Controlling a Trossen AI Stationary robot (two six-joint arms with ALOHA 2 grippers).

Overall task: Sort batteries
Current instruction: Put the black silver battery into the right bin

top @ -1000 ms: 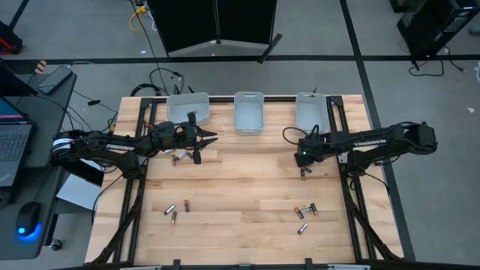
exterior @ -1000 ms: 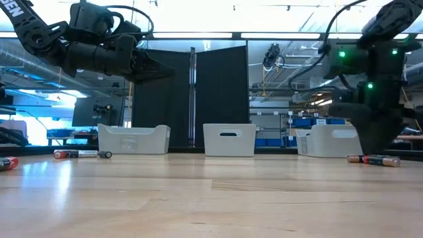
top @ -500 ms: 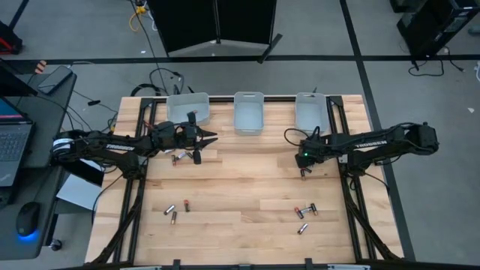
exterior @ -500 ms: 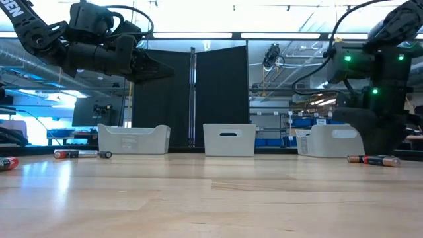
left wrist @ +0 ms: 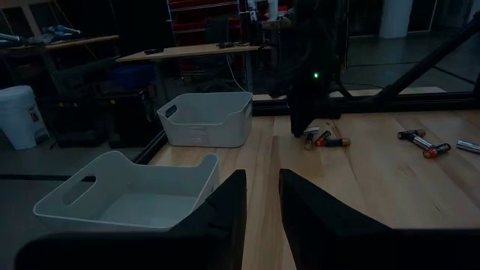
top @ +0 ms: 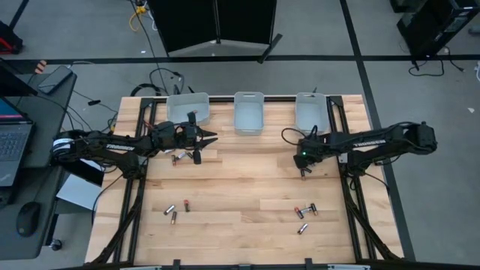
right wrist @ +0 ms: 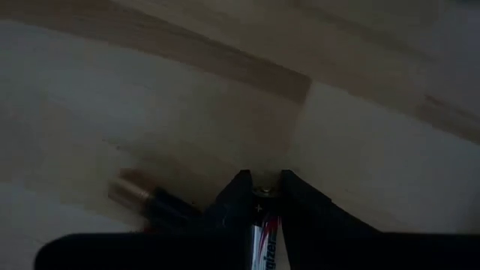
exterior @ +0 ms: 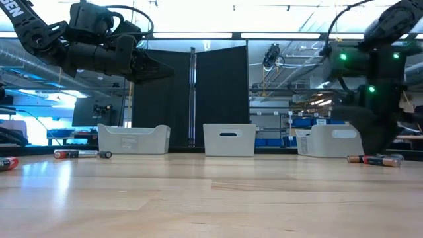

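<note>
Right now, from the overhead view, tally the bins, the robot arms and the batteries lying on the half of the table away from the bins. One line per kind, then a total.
Bins: 3
Robot arms: 2
Batteries on the half away from the bins: 7, in two loose groups of 3 and 4
Total: 12
</note>
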